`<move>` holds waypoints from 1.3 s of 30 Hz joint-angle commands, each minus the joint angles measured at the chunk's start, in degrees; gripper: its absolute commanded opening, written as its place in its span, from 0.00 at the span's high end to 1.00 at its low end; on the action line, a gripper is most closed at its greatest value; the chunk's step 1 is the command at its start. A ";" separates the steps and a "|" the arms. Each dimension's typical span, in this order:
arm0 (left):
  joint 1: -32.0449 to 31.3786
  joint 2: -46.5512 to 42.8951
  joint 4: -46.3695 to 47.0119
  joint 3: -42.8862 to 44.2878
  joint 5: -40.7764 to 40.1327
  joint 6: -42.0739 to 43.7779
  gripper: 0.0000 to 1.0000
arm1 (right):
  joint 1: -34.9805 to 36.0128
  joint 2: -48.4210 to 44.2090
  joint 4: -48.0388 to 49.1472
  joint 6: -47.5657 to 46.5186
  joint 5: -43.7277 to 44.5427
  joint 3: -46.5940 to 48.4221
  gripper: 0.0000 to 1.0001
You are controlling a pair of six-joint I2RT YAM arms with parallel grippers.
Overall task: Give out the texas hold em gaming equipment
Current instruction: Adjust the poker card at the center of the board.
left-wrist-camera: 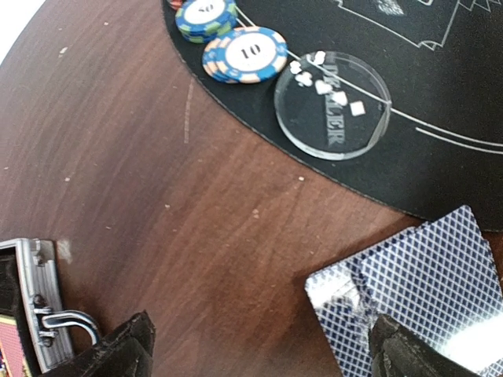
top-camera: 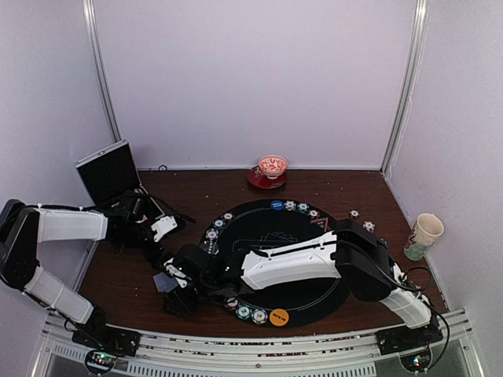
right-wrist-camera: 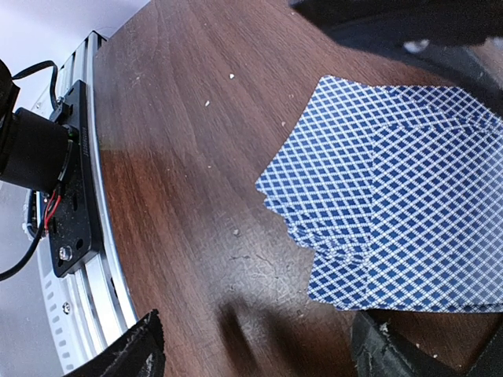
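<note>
Several blue-diamond-backed playing cards point(right-wrist-camera: 393, 196) lie fanned on the wood just off the mat's left edge, also visible as the cards point(top-camera: 163, 283) and the cards point(left-wrist-camera: 416, 298). My right gripper point(right-wrist-camera: 259, 353) hovers open over bare wood beside them, its right finger by the fan's lower edge. It holds nothing. My left gripper point(left-wrist-camera: 263, 357) is open and empty too, with its right finger over a card corner. Poker chips point(left-wrist-camera: 244, 53) and a clear dealer disc point(left-wrist-camera: 334, 104) sit on the mat's rim. An orange marker disc point(top-camera: 279, 317) lies at the mat's near edge.
The round black mat point(top-camera: 275, 259) fills the table's middle, with more chips point(top-camera: 303, 208) along its far rim. An open metal case point(top-camera: 110, 173) stands at the far left. A red-and-white bowl point(top-camera: 273, 166) sits at the back and a paper cup point(top-camera: 423, 236) at the right.
</note>
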 commanded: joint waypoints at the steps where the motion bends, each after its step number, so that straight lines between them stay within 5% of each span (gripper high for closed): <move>1: 1.51 -1.52 0.36 2.57 -1.85 -1.35 0.02 | -0.30 1.24 -1.46 -0.39 1.22 1.55 0.17; 19: 5.86 7.08 -0.16 4.76 -8.25 -2.23 0.02 | -0.69 2.23 -3.03 -0.49 1.20 3.77 0.17; 39: 5.91 5.88 -2.99 1.88 -1.55 1.13 0.02 | -1.31 4.11 -5.17 -0.54 1.75 7.43 0.17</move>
